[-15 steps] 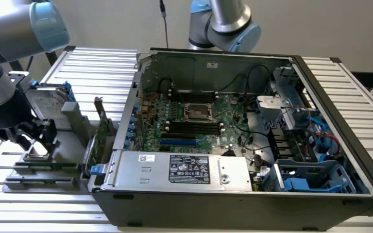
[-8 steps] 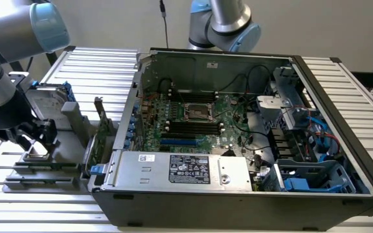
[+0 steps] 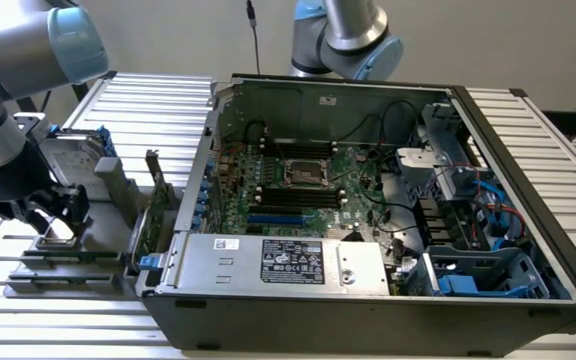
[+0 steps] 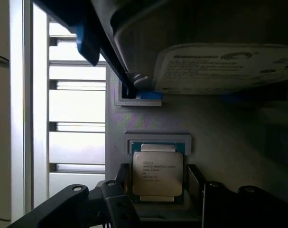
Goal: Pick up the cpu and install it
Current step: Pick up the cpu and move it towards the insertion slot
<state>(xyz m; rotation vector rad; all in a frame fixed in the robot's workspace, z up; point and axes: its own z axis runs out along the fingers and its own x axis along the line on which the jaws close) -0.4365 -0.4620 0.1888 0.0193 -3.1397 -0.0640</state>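
The cpu (image 4: 158, 173) is a small flat square chip with a dull silver top. It lies in a recess of a grey holder (image 4: 219, 137). My gripper (image 4: 165, 204) is open, with one black finger (image 4: 110, 199) on each side of the chip and a gap left to it. In the exterior view my gripper (image 3: 56, 229) hangs low over the holder (image 3: 68, 262) at the exterior view's left, outside the computer case (image 3: 368, 315). The bare processor socket (image 3: 303, 172) sits in the middle of the green motherboard inside the case.
A silver hard drive with blue rails (image 3: 68, 154) stands upright just behind the holder, close over the chip (image 4: 219, 66). A thin green circuit card (image 3: 153, 202) stands between holder and case. Cables, a power supply (image 3: 288, 262) and drive cages fill the case. A second arm's base (image 3: 343, 37) rises behind.
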